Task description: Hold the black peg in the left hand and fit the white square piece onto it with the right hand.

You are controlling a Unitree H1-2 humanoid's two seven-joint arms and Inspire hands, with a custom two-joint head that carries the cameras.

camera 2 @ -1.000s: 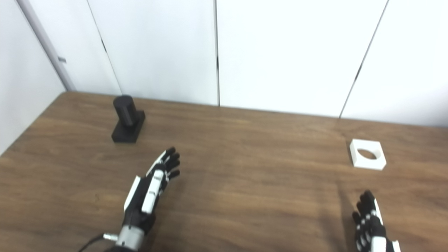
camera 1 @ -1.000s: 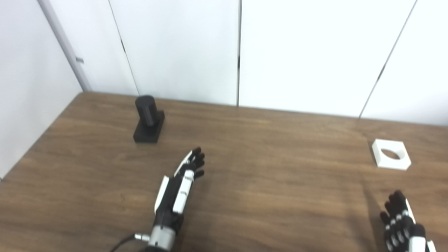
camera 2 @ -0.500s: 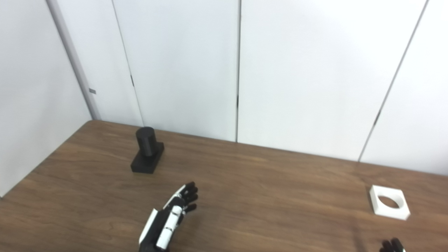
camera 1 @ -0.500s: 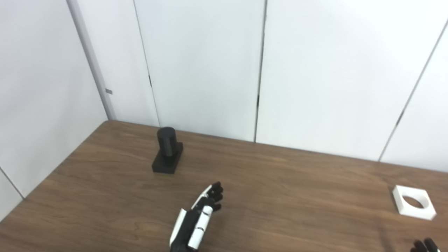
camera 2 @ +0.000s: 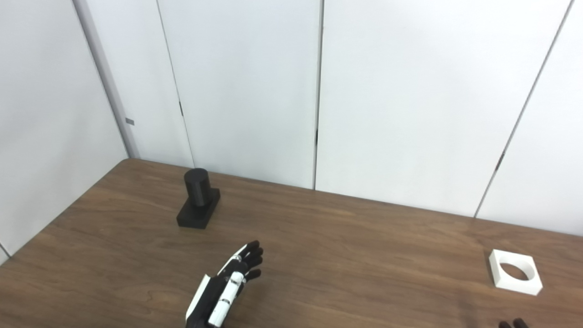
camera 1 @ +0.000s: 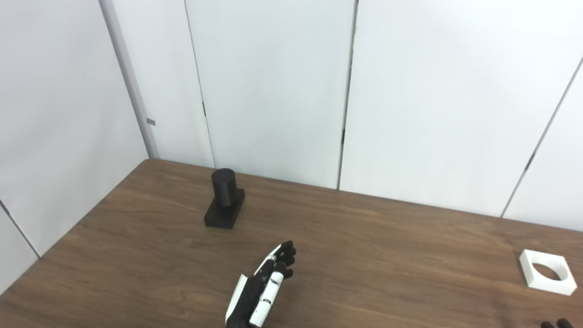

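The black peg (camera 1: 224,197), an upright cylinder on a flat black base, stands at the back left of the wooden table (camera 1: 387,246). The white square piece (camera 1: 548,272), with a round hole, lies flat at the far right. My left hand (camera 1: 264,291) is open and empty, fingers stretched out, above the table's front middle, well short of the peg. Only the fingertips of my right hand (camera 2: 513,324) show at the bottom right edge, below the white piece; they hold nothing that I can see.
White wall panels (camera 1: 273,91) close the table's back and left sides.
The camera has tilted up, so the whole picture has slid down. The right hand is now almost out of view. The peg and the white piece have not moved.
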